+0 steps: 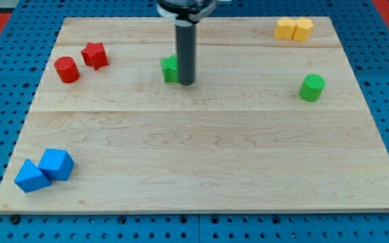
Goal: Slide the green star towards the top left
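Observation:
The green star [170, 69] lies on the wooden board [201, 155], left of centre in the view's upper part. The dark rod partly hides its right side. My tip [187, 83] is at the star's right and slightly below it, touching or almost touching.
A red cylinder [66, 69] and a red star [94, 55] sit at the view's upper left. A green cylinder [311, 88] is at the right. Two yellow blocks [294, 28] sit at the top right. A blue cube and a blue triangle sit at the bottom left.

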{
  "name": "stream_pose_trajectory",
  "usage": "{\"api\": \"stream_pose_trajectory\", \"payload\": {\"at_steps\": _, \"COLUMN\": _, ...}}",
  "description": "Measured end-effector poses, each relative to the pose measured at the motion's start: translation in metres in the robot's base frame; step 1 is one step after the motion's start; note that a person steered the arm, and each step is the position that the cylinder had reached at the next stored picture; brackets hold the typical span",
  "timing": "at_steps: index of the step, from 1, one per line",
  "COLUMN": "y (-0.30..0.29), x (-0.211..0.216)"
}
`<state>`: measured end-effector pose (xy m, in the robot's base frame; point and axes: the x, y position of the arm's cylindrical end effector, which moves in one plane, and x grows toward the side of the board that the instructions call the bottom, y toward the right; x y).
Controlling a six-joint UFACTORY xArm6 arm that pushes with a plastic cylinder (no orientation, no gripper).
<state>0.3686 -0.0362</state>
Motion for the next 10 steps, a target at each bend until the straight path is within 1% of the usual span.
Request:
{"api": "stream_pose_trajectory", "payload": {"at_steps": 1, "y": -0.041, "x": -0.050}}
{"api": "stream_pose_trajectory", "payload": {"at_steps": 2, "y": -0.060, "x": -0.091}}
{"api": "stream_pose_trajectory", "payload": {"at_steps": 3, "y": -0.066, "x": -0.092}}
{"api": "stream_pose_trajectory", "payload": {"at_steps": 4, "y": -0.042, "x": -0.105}}
{"api": "stream_pose_trajectory", "payload": {"at_steps": 5, "y": -0.050, "x": -0.138}}
{"api": "stream_pose_trajectory", "payload": {"at_steps": 6, "y": -0.094, "x": -0.144}}
{"api": "stream_pose_trajectory", "payload": {"at_steps": 7, "y": -0.119, "x": -0.141}}
{"api": "stream_pose_trajectory", "payload": {"at_steps": 8, "y": -0.090, "x": -0.130}}
{"api": "stream_pose_trajectory", "payload": {"at_steps": 9, "y": -0.096, "x": -0.102}}
{"api": "stream_pose_trajectory", "payload": {"at_steps": 10, "y": -0.134, "x": -0.094}}
